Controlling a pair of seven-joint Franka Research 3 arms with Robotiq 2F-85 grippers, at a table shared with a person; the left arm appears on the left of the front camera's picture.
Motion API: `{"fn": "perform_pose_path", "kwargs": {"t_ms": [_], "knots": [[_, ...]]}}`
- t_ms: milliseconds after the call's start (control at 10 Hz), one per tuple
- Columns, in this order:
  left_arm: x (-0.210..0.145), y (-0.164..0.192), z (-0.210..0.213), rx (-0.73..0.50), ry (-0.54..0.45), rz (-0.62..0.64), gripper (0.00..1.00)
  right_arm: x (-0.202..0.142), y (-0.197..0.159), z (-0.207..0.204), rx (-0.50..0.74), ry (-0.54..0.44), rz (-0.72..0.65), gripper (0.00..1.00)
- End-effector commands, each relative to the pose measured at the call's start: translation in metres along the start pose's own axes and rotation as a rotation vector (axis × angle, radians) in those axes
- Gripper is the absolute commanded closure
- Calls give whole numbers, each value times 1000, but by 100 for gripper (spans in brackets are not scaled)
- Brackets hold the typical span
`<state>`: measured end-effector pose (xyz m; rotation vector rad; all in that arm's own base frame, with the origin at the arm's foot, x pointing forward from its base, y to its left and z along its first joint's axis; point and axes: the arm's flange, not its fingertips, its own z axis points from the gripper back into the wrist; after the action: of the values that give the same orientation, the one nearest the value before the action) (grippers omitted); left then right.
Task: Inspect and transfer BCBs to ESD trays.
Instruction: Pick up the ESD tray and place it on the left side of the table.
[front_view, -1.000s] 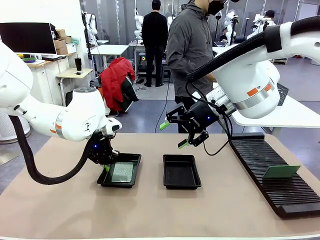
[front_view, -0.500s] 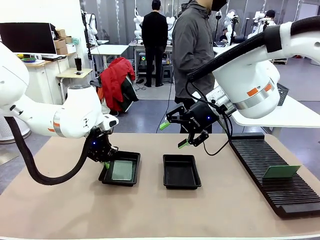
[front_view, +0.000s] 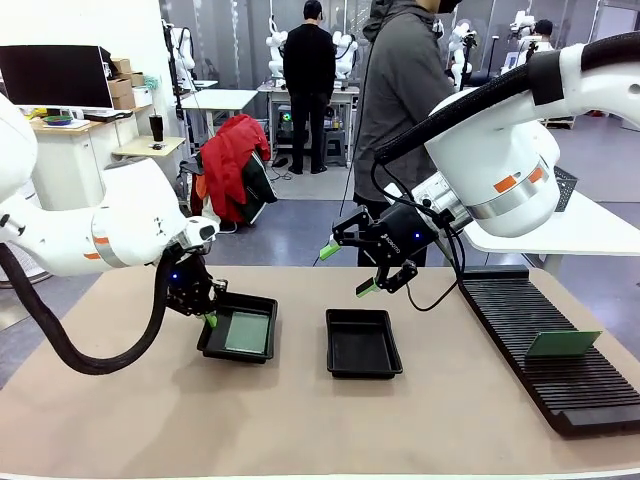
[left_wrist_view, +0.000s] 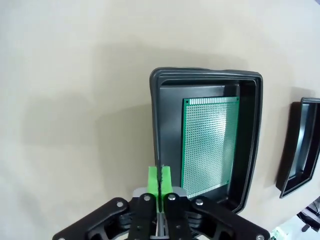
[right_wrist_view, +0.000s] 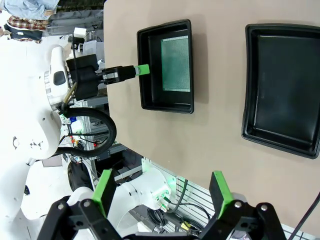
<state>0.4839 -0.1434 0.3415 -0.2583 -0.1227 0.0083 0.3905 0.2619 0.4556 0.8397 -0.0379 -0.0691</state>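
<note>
**Front view:** lower left, the left hand (front_view: 211, 320) has its fingertips pinched together on the left rim of an ESD tray (front_view: 236, 357). A BCB (front_view: 248, 332) lies flat in that tray. At centre the second ESD tray (front_view: 363, 345) is bare, and the right hand (front_view: 348, 270) hovers above it, spread wide and empty. Another green board (front_view: 563, 343) leans on the slotted rack (front_view: 510, 320) at right. One transfer looks finished; the next move probably calls for carrying the held tray to the left.

**Left wrist view:** the BCB's long axis runs from top to bottom of the frame, along the tray's length, perforated face up.

**Right wrist view:** it sits at upper centre in the black tray, long axis again vertical.
</note>
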Motion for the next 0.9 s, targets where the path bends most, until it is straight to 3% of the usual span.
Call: {"fn": "perform_pose_path", "kwargs": {"t_ms": [0, 400, 800], "knots": [[-9, 18, 5, -71, 15, -18, 100, 0, 1, 0, -5, 0, -4, 0], [-13, 51, 26, -179, -18, -43, 100, 0, 1, 0, -5, 0, -4, 0], [-21, 110, 52, -186, -46, -26, 100, 0, 1, 0, -5, 0, -4, 0]]}}
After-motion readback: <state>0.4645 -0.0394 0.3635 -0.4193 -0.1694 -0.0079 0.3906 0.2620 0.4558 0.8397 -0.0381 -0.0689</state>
